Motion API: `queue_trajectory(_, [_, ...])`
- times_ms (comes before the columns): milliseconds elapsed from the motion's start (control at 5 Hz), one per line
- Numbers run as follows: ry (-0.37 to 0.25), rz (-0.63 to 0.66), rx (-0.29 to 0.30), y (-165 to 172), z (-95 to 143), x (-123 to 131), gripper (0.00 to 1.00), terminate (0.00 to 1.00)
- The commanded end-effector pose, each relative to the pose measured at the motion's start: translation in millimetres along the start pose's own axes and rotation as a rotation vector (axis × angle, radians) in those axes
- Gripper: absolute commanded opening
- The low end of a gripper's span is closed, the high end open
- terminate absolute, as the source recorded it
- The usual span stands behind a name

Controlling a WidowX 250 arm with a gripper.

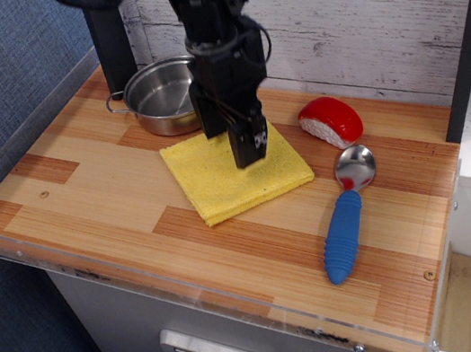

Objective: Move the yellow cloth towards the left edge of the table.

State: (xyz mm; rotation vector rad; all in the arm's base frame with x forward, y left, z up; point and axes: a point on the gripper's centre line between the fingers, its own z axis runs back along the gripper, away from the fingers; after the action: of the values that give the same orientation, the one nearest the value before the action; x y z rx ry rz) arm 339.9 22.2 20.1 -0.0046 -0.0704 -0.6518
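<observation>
Over desk (84, 198) centre: arm vertical, gripper (234, 144) pointing straight down above yellow cloth (219, 183), fingers (249, 144) spread apart, holding nothing. Cloth flat mid-desk, just in front of steel pot (162, 98); contact indeterminate.

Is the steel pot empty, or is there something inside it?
Empty, as far as visible: the steel pot shows only bare shiny metal inside. The gripper hides its right part.

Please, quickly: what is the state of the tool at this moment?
Tool: open, fingers apart above the cloth, holding nothing.
</observation>
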Motion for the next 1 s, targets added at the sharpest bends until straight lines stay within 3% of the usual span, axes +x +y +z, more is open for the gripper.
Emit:
queue_trajectory(0, [-0.011, 0.034, 0.003, -14, -13, -7, 1.00, 0.00])
queue_trajectory(800, [0.078, 0.406, -0.005, -28, -11, -66, 1.00, 0.00])
